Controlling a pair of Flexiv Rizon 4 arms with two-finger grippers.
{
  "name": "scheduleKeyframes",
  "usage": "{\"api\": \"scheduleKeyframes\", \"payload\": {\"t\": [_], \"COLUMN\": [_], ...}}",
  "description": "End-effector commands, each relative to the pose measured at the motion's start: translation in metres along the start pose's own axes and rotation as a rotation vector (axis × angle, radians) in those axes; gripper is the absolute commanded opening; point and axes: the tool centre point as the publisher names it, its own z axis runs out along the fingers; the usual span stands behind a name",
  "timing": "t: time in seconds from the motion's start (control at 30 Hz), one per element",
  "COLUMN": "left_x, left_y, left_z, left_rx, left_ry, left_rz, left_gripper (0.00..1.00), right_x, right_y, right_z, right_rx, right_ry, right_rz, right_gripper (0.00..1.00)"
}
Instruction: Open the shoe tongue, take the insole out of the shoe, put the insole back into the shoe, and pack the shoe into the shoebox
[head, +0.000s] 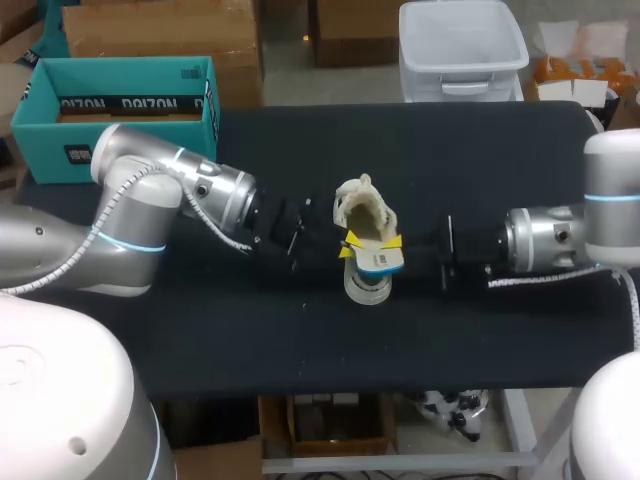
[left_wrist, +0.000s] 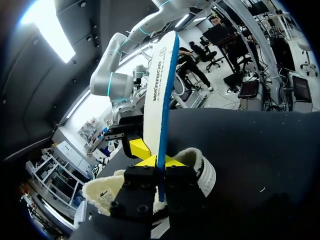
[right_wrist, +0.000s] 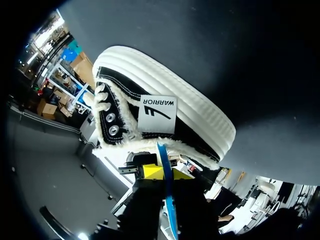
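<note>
Left tool (left_wrist: 159, 161) on insole (left_wrist: 161, 85), shoe (left_wrist: 202, 167) half-hidden

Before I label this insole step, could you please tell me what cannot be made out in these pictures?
Inside of the shoe: head view, too small, partly covered by the insole.
Insole's lower end: left wrist view, behind the left gripper.
Insole's face: right wrist view, edge-on, partly behind the right gripper.
Front corner of the shoebox: head view, covered by the left arm.

Fleece-lined shoe (head: 362, 212) mid-table, insole (head: 381, 263) over it, teal shoebox (head: 45, 140) back-left
</note>
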Motion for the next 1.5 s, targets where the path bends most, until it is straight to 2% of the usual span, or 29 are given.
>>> {"api": "scheduleKeyframes", "payload": {"t": [0.03,0.33,0.5,1.03,1.07,1.1,1.2,1.23,1.27,1.3,1.37,1.5], "left_x": [-0.001,-0.009,-0.010,-0.001,-0.001,-0.002,-0.002,-0.002,-0.003,-0.003,-0.003,-0.003], "left_y": [0.005,0.025,0.029,0.036,0.036,0.036,0.035,0.035,0.035,0.035,0.035,0.035], "left_z": [0.004,0.007,0.008,0.013,0.012,0.012,0.010,0.009,0.009,0.009,0.008,0.008], "left_rx": [-0.015,-0.045,-0.054,-0.072,-0.072,-0.072,-0.072,-0.072,-0.072,-0.072,-0.071,-0.070], "left_ry": [0.002,0.021,0.029,0.056,0.055,0.054,0.049,0.048,0.047,0.045,0.041,0.036], "left_rz": [-0.009,-0.032,-0.036,-0.051,-0.052,-0.053,-0.052,-0.051,-0.051,-0.051,-0.052,-0.055], "left_gripper": [0.00,0.00,0.00,0.00,0.00,0.00,0.00,0.00,0.00,0.00,0.00,0.00], "right_x": [0.003,0.013,0.014,0.006,0.005,0.005,0.001,-0.001,-0.003,-0.006,-0.008,-0.011], "right_y": [0.003,0.018,0.023,0.020,0.017,0.014,0.004,0.001,-0.001,-0.003,-0.006,-0.008], "right_z": [0.005,0.014,0.017,0.016,0.016,0.015,0.012,0.010,0.009,0.007,0.003,0.000], "right_rx": [0.001,0.019,0.025,0.016,0.015,0.009,-0.011,-0.015,-0.020,-0.028,-0.035,-0.046], "right_ry": [-0.005,-0.037,-0.049,-0.054,-0.055,-0.059,-0.068,-0.065,-0.065,-0.062,-0.056,-0.041], "right_rz": [-0.006,-0.028,-0.025,-0.013,-0.012,-0.009,-0.005,-0.003,-0.001,0.002,0.003,0.000], "right_gripper": [0.00,0.00,0.00,0.00,0.10,0.36,0.72,0.74,0.73,0.68,0.50,0.46]}}
